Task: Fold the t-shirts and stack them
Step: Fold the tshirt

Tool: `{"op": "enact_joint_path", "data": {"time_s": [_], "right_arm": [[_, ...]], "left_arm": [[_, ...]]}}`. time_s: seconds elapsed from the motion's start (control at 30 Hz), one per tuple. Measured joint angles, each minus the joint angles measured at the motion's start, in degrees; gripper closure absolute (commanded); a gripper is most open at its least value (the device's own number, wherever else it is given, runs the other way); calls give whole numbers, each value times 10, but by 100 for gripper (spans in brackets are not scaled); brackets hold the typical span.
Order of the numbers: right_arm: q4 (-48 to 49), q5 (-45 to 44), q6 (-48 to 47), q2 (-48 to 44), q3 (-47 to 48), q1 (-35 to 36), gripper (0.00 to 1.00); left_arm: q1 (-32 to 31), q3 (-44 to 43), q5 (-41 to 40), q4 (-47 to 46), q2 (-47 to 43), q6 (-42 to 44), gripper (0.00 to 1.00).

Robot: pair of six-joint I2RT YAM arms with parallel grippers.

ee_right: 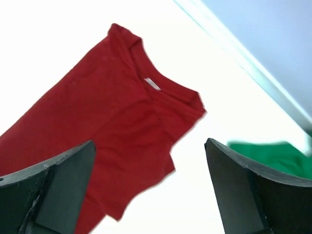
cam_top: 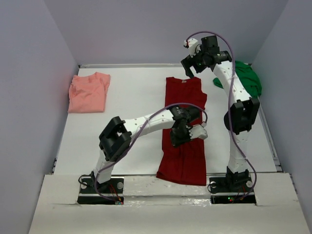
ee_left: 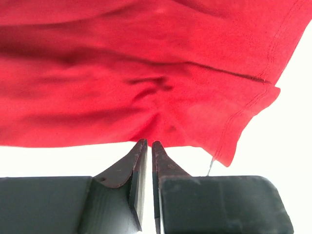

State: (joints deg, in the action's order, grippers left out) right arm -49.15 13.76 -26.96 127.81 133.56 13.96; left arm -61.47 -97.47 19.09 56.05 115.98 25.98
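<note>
The dark red t-shirt [cam_top: 186, 95] lies lengthwise down the middle of the table, collar at the far end and hem hanging over the near edge. My left gripper [cam_top: 178, 135] sits low over its middle-left part. In the left wrist view, the left gripper [ee_left: 148, 142] is shut, its tips pinching the edge of the red cloth [ee_left: 146, 73], which puckers toward them. My right gripper [cam_top: 191, 73] hovers wide open above the collar [ee_right: 165, 92], nothing between its fingers [ee_right: 68, 170]. The salmon-pink t-shirt [cam_top: 88, 91] lies bunched at the far left. The green t-shirt [cam_top: 248, 80] is heaped at the far right.
The white table [cam_top: 136, 102] is boxed in by grey walls on three sides, with a raised rail [cam_top: 126, 65] along the back edge. A corner of the green cloth [ee_right: 273, 156] shows to the right of the right gripper's finger.
</note>
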Motion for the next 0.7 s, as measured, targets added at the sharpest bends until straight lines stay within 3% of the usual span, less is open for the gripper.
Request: {"op": "enact_joint_path", "data": {"time_s": [0.13, 0.27, 0.43, 0.57, 0.6, 0.67, 0.7], "right_arm": [[9, -48, -5, -93, -64, 0, 0], [23, -103, -7, -219, -213, -4, 0], [16, -154, 3, -364, -414, -23, 0], [-1, -184, 18, -476, -532, -55, 0], [-14, -184, 23, -514, -555, -78, 8], [-29, -174, 34, -573, -578, -121, 50], [-31, -169, 37, -612, -589, -159, 51]], "left_arm": [[31, 0, -19, -14, -67, -3, 77], [115, 1, -31, -63, -109, -3, 69], [223, 1, -39, -143, -110, 20, 68], [249, -10, -15, -185, -81, 47, 68], [250, -15, -8, -197, -66, 53, 77], [250, -24, 7, -219, -39, 66, 89], [250, -27, 14, -228, -24, 69, 92]]}}
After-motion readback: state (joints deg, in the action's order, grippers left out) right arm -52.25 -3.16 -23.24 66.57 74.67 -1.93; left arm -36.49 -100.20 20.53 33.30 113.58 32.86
